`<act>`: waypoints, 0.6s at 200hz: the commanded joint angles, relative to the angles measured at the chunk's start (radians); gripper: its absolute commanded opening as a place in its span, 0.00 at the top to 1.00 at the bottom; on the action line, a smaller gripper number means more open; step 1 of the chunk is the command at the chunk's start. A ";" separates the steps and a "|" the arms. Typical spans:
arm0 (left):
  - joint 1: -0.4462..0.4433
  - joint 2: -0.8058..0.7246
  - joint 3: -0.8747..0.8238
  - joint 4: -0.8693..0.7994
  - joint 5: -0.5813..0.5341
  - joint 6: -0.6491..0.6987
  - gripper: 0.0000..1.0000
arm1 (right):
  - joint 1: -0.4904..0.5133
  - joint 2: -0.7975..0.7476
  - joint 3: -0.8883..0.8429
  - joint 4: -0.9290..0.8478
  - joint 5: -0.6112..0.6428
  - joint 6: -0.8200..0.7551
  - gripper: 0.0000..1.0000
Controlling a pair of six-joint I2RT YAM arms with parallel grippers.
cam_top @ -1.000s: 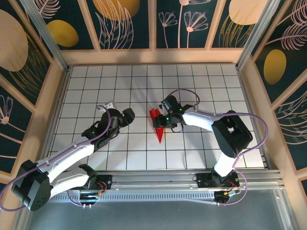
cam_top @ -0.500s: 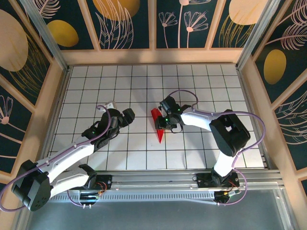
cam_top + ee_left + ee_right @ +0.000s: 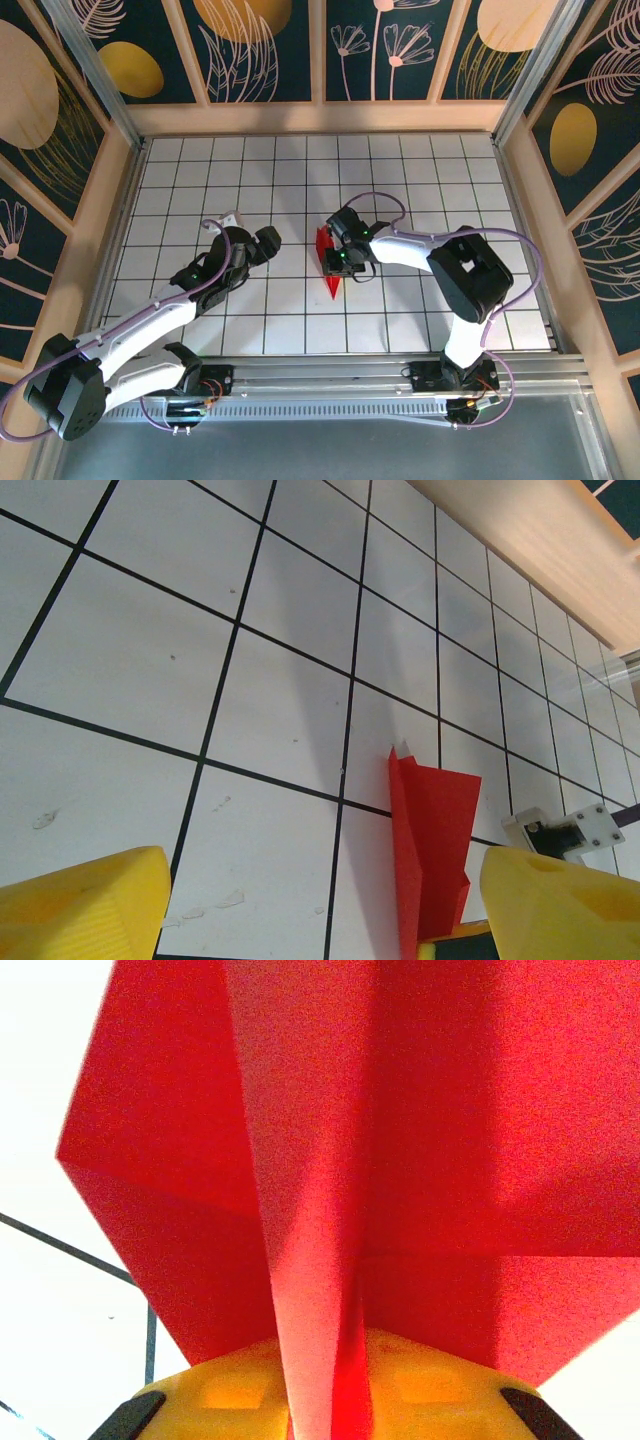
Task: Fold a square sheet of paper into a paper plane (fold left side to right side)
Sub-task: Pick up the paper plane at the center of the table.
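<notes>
Dark wall panels with drawn flowers and gold discs, set in pale wooden frames, stand around the far, left and right sides of the desk, a white surface ruled into square tiles by black lines. The left arm reaches from its base at the near left edge toward the middle, and the right arm rises from the near right, bends at a dark elbow and stretches left across the tiles. Between their ends, near the middle of the desk, lies the paper plane – a slim bright red dart with its point toward the near edge and its wider end toward the far wall. In the left wrist view the paper plane is held in the right jaws with its folded paper standing up. In the right wrist view the paper plane shows a raised centre fold running down between two flatter wings. The right jaws are clamped on that raised fold from the plane's right side, the yellow fingers pressed against the paper with the crease between them. The left jaws stand wide apart and hold nothing; their yellow fingers hang over bare tiles, well to the left of the plane.
</notes>
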 commanded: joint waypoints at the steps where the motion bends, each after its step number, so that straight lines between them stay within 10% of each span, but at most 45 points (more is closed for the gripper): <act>1: 0.006 -0.016 0.010 -0.015 -0.019 0.017 0.19 | 0.017 0.022 0.025 -0.037 0.035 0.033 0.81; 120: 0.005 -0.029 0.017 -0.015 -0.027 0.023 0.18 | 0.023 -0.065 0.091 -0.145 0.145 0.061 0.96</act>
